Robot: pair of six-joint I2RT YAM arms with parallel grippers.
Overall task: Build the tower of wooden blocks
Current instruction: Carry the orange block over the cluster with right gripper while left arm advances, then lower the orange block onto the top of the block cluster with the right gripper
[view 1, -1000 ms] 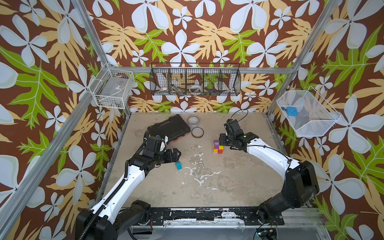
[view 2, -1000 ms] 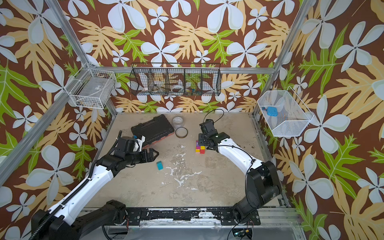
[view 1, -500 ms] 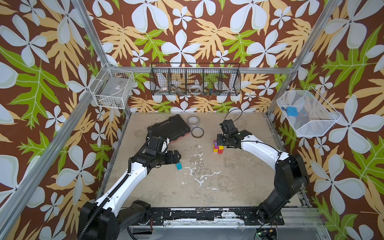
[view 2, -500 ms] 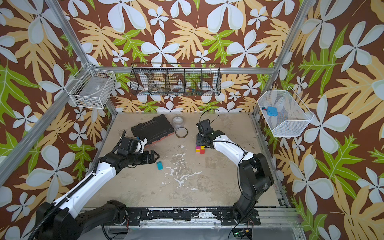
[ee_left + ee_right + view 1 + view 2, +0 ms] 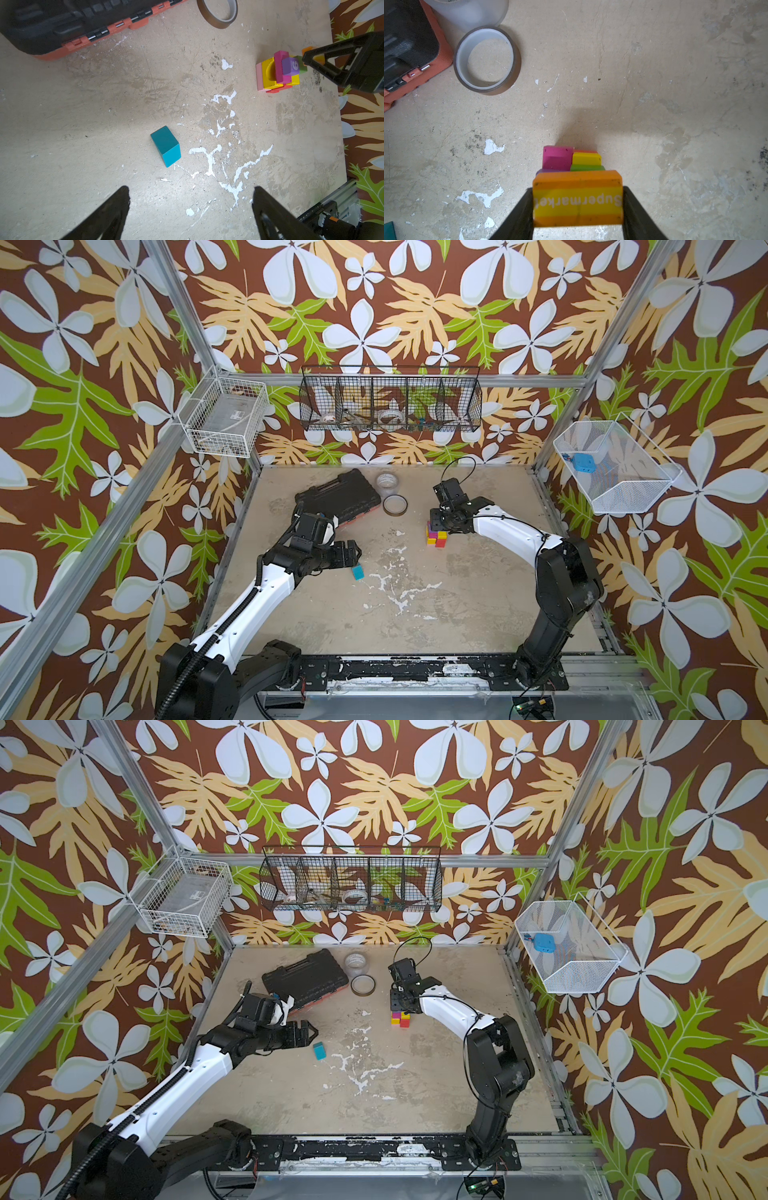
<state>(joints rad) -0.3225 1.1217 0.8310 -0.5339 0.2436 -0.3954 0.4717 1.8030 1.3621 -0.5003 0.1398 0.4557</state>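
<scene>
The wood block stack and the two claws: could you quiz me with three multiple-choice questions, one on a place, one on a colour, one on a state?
1. Where is the small teal wood block relative to the multicoloured block tower? A) atop it B) on the beige tabletop, apart from it C) leaning on it
2. Colours of the wood block lettered "Supermarket"? A) blue, white B) green, purple C) orange, yellow
3. The left gripper is: A) open, empty B) shut on the teal block C) shut on the tower

B: bare tabletop separates them. C: orange edges, yellow band, clamped in the right gripper. A: its fingers stand wide apart over bare tabletop.
</scene>
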